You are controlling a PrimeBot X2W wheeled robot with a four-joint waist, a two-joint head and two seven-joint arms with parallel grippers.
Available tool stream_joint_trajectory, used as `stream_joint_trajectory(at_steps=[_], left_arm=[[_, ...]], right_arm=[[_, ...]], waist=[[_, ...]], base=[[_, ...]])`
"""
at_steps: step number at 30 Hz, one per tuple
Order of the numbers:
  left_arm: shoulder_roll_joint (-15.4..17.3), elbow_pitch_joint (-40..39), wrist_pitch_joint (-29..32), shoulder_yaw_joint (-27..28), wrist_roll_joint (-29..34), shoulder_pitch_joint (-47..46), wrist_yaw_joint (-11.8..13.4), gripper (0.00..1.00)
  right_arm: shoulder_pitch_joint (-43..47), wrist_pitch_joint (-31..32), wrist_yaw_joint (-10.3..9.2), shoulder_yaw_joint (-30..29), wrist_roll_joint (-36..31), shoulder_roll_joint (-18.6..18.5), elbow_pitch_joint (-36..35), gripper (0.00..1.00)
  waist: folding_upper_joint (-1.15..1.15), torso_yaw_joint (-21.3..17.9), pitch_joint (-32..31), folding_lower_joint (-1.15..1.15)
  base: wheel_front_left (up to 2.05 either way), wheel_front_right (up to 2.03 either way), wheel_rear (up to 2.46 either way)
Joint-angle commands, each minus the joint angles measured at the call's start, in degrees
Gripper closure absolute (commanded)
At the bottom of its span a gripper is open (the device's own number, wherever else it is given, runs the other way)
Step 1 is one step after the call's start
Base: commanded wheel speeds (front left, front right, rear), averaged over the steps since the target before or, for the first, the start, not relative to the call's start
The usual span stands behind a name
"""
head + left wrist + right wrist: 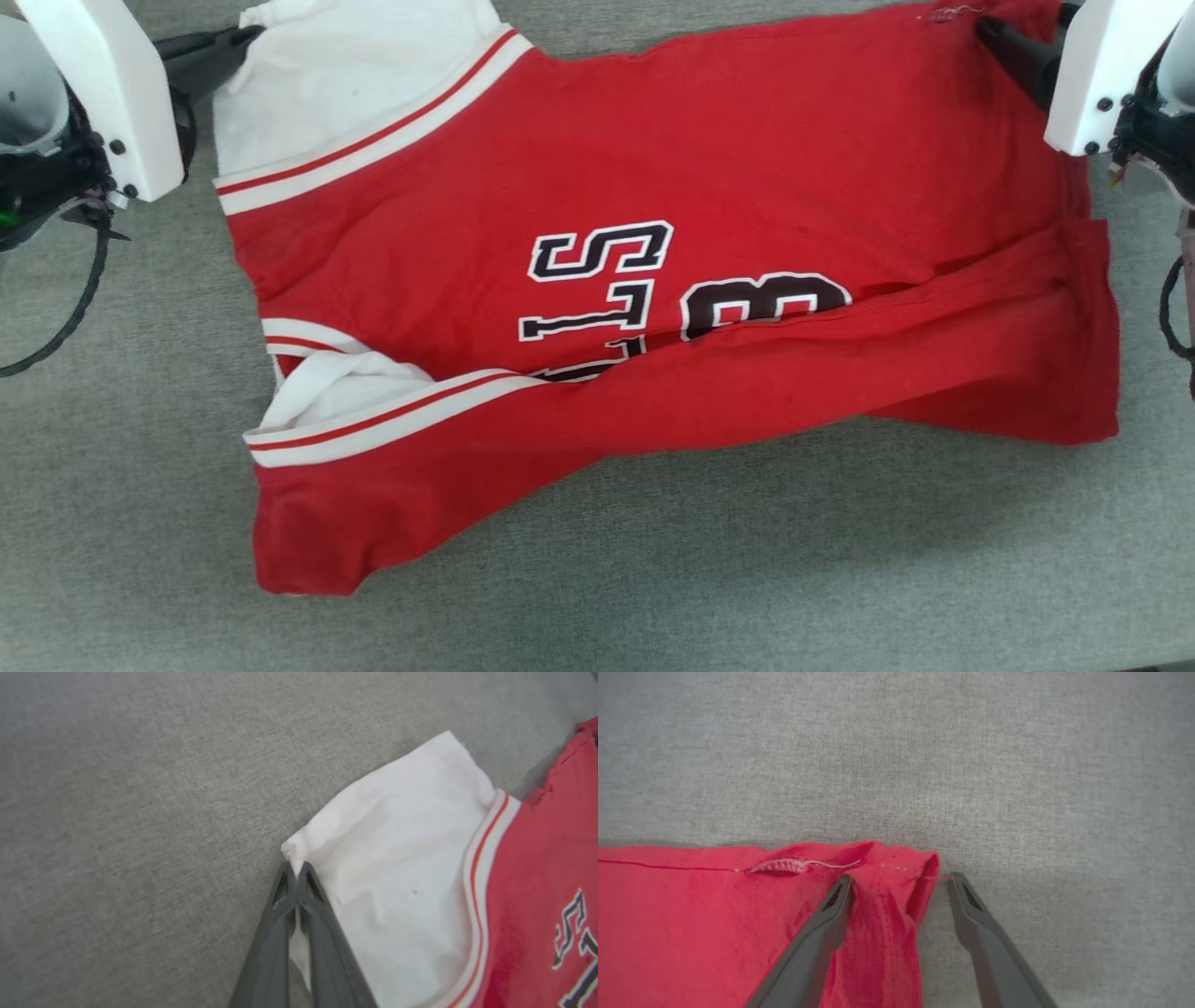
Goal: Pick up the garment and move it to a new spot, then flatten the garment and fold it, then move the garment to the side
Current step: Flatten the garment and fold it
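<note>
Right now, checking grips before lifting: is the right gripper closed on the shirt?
No, the right gripper holds its fingers apart, straddling a corner of the shirt.

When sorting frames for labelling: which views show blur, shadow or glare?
Head view: sharp, evenly lit, faint shadow along the garment's near edge, no glare. Left wrist view: soft, the white sleeve washed out. Right wrist view: hem stitching clear, the right gripper's fingers softer lower down.

Beneath me lies a grey woven cloth surface (pixel 597 579), flat and matte, its fine flecked weave plain up close. The light falls soft and even, with no glare. At the near right corner a thin dark sliver (pixel 1172 666) cuts in; I cannot tell what it is.
</note>
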Motion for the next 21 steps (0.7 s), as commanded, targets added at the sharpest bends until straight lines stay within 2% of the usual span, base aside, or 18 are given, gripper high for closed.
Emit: stream_joint_trajectory(at_steps=[1,2,3,4,9,14,18,21], left_arm=[[-0.3,-0.16,0.11,-1.02,-0.07,1.01,0.14,1.0],[-0.46,-0.32,-0.2,-1.07,-0.22,1.18,0.14,1.0],[-0.55,-0.57,-0.61,-1.12,-0.33,1.4,0.14,1.0],[-0.77,-0.81,-1.06,-1.13,-0.52,1.64,0.14,1.0],[-1.04,-3.43,-4.44,-0.94,-2.14,2.64,0.14,1.0],[0.6,-9.22,-8.6,-0.93,-3.87,5.37,0.14,1.0],[3.15,-15.35,-12.33,-1.14,-3.74,8.92,0.14,1.0],[6.22,-20.49,-15.59,-1.26,-3.02,12.51,0.14,1.0]], right_arm=[[0.27,0.92,0.0,0.36,-0.36,0.32,0.98,0.53],[0.21,1.2,0.0,0.55,-0.5,0.25,1.19,0.67],[0.2,0.81,0.0,0.48,-0.63,0.13,1.13,0.92],[0.38,0.02,0.0,0.09,-0.66,0.02,0.97,1.0],[2.53,-3.23,0.0,-0.08,0.39,-1.35,-0.8,1.0],[7.74,-5.54,0.0,0.56,2.64,-4.34,-4.81,1.0],[14.05,-6.44,0.0,1.69,5.03,-7.41,-10.64,1.0],[19.86,-6.26,0.0,1.97,6.57,-9.71,-15.57,1.0]], waist=[[0.0,0.53,0.04,0.0],[0.0,0.74,-0.03,0.0],[0.0,0.9,-0.14,0.0],[0.0,1.13,-0.38,0.0],[0.0,1.87,-3.1,0.0],[0.0,2.93,-7.21,0.0],[0.0,3.97,-10.44,0.0],[0.0,4.5,-12.78,0.0]], base=[[0.0,0.0,0.0],[0.0,0.0,0.0],[0.0,0.0,0.0],[0.0,0.0,0.0],[0.0,0.0,0.0],[0.0,0.0,0.0],[0.0,0.0,0.0],[0.0,0.0,0.0]])
